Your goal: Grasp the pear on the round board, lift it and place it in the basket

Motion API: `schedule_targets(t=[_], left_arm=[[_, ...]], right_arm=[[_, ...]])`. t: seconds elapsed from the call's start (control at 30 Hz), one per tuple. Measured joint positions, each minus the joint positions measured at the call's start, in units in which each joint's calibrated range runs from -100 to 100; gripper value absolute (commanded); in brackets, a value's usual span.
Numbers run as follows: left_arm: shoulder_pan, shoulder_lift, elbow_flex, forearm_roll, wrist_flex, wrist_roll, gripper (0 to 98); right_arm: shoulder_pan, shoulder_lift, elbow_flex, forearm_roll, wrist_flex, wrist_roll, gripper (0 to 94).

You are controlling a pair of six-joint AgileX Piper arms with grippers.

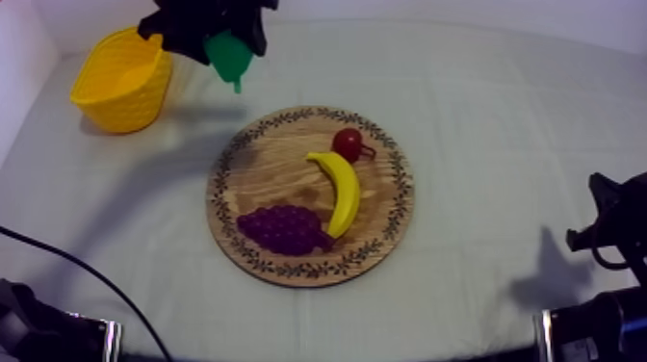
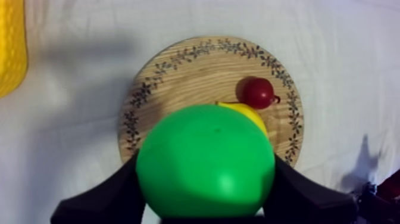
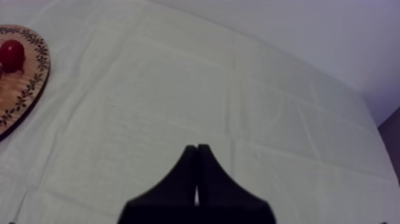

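**Pear (image 1: 229, 56) held in the left gripper (image 1: 225, 46), clear of the wooden board (image 1: 274, 164).**
The pear is smooth and green, clamped between the two black fingers with its broad end toward the wrist and its narrow tip pointing down and away. The round wooden board with its patterned rim lies flat, below and ahead of the gripper. The yellow basket (image 1: 120, 82) stands upright just beside the gripper, with its mouth open upward.

Green pear (image 1: 229, 56) and yellow basket (image 1: 117, 98) at upper left; at centre, a brown wooden board (image 1: 270, 178) with dark leaf-patterned rim, a yellow banana (image 1: 341, 189), purple grapes (image 1: 282, 229), a small red fruit (image 1: 347, 143).
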Motion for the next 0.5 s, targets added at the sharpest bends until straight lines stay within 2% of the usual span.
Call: schedule_targets(t=[0.3,0.5], left_arm=[[-4.25,-3.54,1.13,-1.10,2.19,-2.03,49.0],[-8.85,-6.00,2.26,-1.68,2.43,-4.21,48.5]], right_arm=[[0.00,0.00,0.00,0.00,0.00,0.00,0.4],[0.00,0.00,0.00,0.05,0.04,0.00,0.4]])
